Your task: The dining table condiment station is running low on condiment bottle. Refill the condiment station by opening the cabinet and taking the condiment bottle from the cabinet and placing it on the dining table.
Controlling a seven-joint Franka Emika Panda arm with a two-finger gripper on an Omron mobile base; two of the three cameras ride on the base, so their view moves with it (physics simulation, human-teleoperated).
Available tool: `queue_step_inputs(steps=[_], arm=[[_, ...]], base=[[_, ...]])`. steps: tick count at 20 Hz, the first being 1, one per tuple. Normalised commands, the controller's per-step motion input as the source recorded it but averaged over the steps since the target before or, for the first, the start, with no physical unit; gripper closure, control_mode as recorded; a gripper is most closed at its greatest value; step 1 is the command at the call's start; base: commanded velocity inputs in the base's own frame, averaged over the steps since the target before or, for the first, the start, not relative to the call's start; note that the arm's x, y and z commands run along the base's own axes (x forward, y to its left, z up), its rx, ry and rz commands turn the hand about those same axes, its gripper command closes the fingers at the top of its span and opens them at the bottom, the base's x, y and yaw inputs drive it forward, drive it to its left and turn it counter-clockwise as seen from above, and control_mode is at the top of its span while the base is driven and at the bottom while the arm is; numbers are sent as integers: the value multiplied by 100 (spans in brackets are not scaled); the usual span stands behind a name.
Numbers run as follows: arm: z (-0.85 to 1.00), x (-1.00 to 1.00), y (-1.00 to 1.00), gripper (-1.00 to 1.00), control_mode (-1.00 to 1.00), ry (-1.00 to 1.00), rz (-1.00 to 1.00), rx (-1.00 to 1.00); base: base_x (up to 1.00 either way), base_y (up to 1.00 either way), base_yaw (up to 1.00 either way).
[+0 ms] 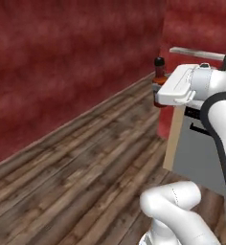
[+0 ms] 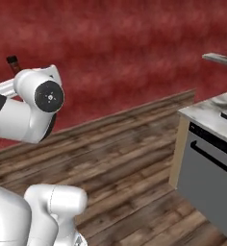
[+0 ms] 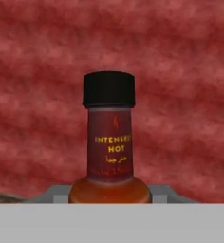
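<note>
While the gripper sits at upper right of the left base view, it's clamped on the condiment bottle, held upright mid-air, black cap up. Behind it is the red wall, wood floor below, grey appliance front at the right edge.

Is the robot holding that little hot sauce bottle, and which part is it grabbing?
Yes. The gripper holds the condiment bottle by its upper body; the neck and black cap stick out past the fingers.
</note>
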Motion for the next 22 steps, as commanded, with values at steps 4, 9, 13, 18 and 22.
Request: queue_step_inputs(steps=[4, 9, 13, 18, 22], arm=[[0, 0, 0, 100, 100, 0, 0, 0], [0, 0, 0, 100, 100, 0, 0, 0], [0, 0, 0, 100, 100, 0, 0, 0], [0, 0, 0, 100, 100, 0, 0, 0], [0, 0, 0, 100, 100, 0, 0, 0]], base=[[100, 41, -34], [100, 64, -43], [100, 81, -47], [100, 78, -45], [100, 80, -43]])
